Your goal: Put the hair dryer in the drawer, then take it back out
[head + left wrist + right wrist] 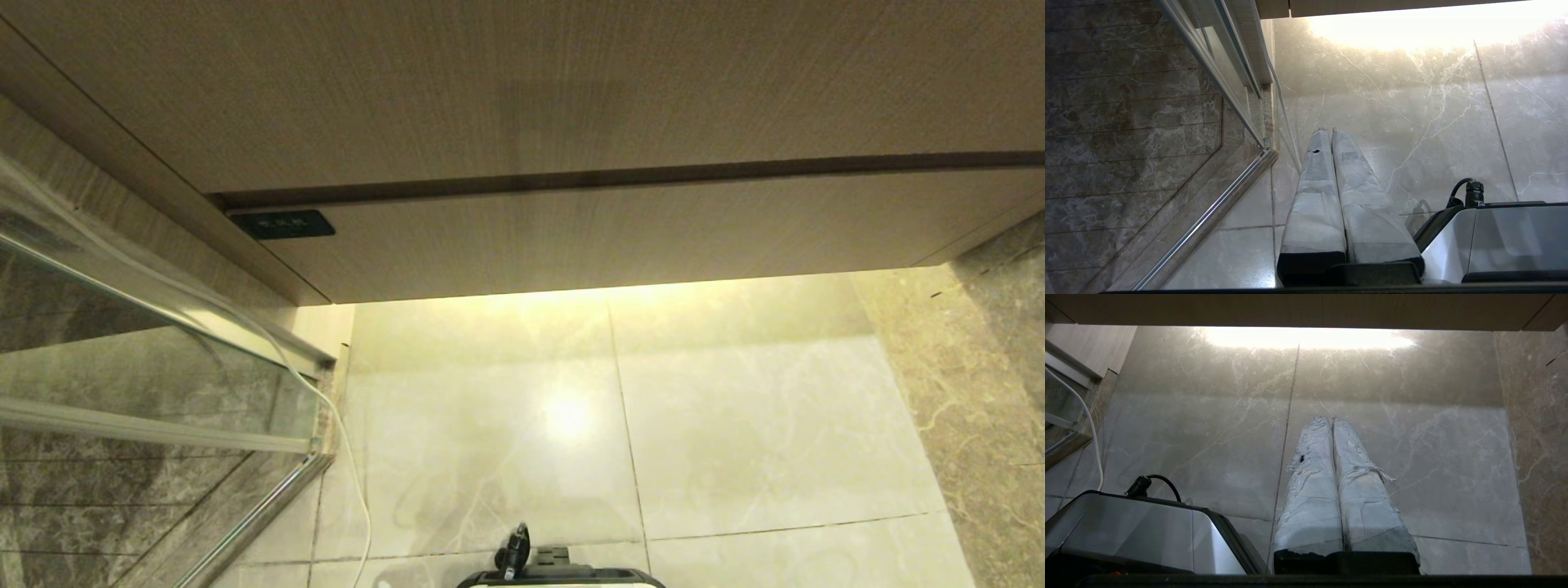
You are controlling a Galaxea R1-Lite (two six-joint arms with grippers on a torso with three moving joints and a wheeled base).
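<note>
You're looking down at a closed drawer (620, 237): its flat light-wood front sits flush, with a small dark label plate (282, 224) at its left end. A taller wood panel (490, 90) runs above it. A strip of light glows under the drawer onto the pale marble floor (735, 425).

The hair dryer shows in none of your views; you cannot tell where it is.

Your left hand (1327, 131) hangs low over the floor, its padded fingers (1314, 196) pressed together, holding nothing. A glass shower door (1167, 122) with a metal frame stands on its outer side.

Your right hand (1331, 419) hangs the same way over the floor tiles, fingers pressed together and empty.

The robot's base (563, 576) sits between the two hands. A thin white cable (347, 441) trails down by the glass door.
</note>
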